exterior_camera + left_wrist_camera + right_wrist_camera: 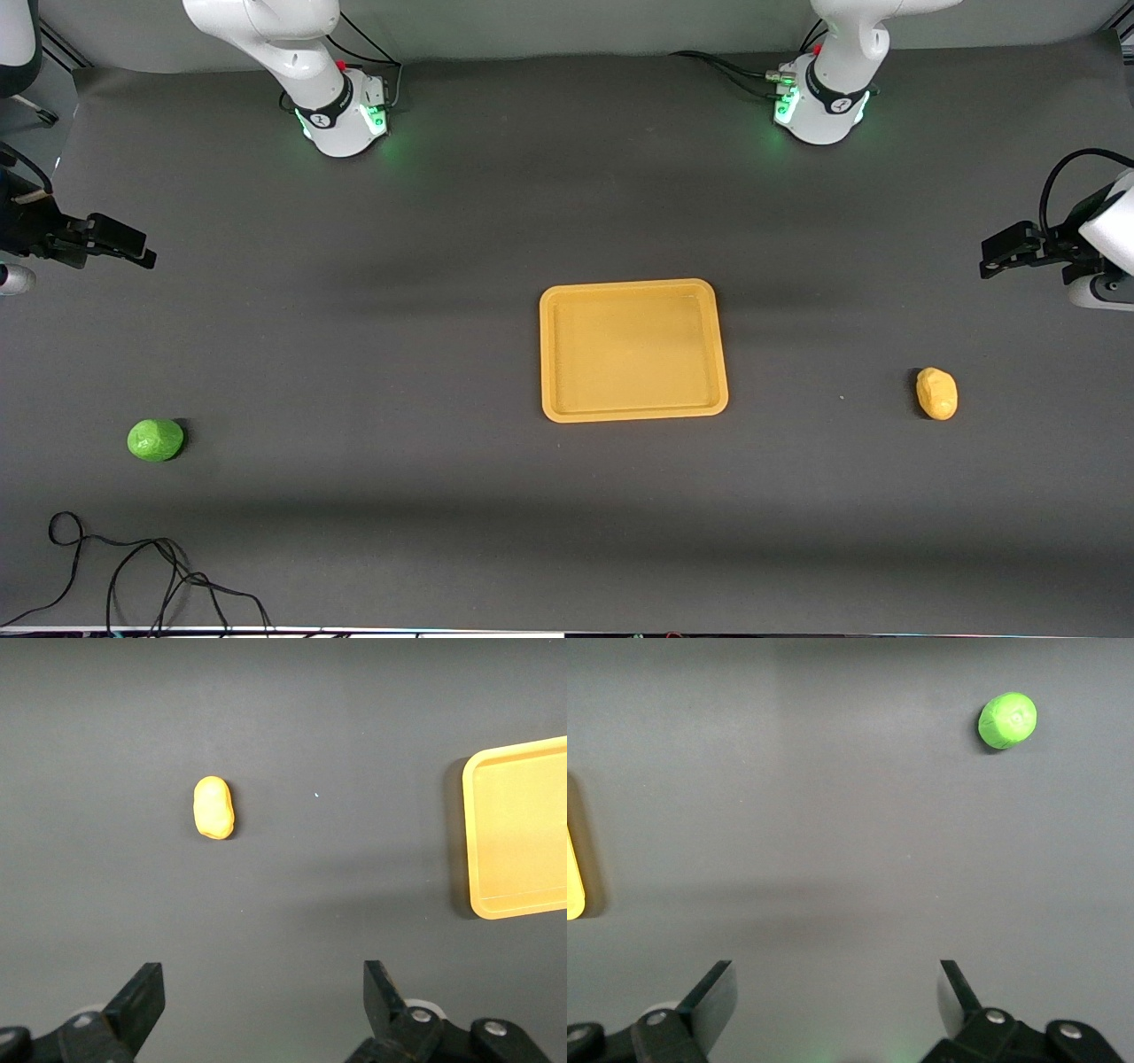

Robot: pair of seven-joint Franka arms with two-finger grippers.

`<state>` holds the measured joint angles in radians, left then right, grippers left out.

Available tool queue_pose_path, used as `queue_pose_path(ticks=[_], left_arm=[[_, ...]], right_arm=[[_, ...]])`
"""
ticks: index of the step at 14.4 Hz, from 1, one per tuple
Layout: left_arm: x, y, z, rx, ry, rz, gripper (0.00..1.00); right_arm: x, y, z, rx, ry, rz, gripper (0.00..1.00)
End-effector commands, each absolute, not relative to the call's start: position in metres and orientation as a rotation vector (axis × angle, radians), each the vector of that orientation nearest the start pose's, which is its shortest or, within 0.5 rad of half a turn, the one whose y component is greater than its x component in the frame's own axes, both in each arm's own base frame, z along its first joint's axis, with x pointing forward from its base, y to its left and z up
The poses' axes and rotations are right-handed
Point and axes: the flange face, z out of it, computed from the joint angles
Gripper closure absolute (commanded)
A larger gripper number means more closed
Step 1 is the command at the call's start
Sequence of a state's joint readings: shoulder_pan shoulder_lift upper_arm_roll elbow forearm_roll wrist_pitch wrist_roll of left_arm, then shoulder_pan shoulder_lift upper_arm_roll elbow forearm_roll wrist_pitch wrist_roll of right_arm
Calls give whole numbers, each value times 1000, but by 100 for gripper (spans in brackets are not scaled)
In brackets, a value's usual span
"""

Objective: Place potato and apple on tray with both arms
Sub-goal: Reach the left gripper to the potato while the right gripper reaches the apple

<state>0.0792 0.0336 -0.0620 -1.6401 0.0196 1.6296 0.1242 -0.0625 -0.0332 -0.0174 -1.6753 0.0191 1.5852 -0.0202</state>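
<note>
Apple (156, 439), potato (936, 392) off tray (633, 413)

A dark grey mat (443, 354) covers the table, smooth and matte, with soft broad shadows lying across it in bands. Along the edge farthest from the front camera a paler grey strip (549, 27) shows above the mat. Green light (390, 151) spills onto the mat in two small patches near that edge. A thin black cable (133, 576) lies in loose loops on the mat at the corner nearest the front camera, toward the right arm's end. A tiny pale speck (316, 796) sits on the mat.
</note>
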Motion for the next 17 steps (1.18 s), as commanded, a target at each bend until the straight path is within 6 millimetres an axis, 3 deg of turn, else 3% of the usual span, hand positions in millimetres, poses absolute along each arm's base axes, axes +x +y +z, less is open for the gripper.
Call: queue_pose_path(ticks=[1,7,9,12,14,15,17], left_arm=[[566,13,578,-3106,198,68,0],[569,14,563,-3106,197,87,0],[577,16,541,-3102,198,100,0],[592,32,499,-3109,166,106,0],[604,35,470,-3115,165,137,0],[610,50,452,-3123,158,139,0],[622,69,401,-3140,205,180,0]], right_arm=[[545,-38,599,-3102,123,91,0],[546,-38,600,-3103,104,76,0],[547,-40,598,-3105,45,75,0],[569,-56,574,-3126,55,10,0],[582,-107,549,-3132,49,-14,0],[588,-136,535,-3136,40,-19,0],[603,-199,514,-3143,-8,-33,0]])
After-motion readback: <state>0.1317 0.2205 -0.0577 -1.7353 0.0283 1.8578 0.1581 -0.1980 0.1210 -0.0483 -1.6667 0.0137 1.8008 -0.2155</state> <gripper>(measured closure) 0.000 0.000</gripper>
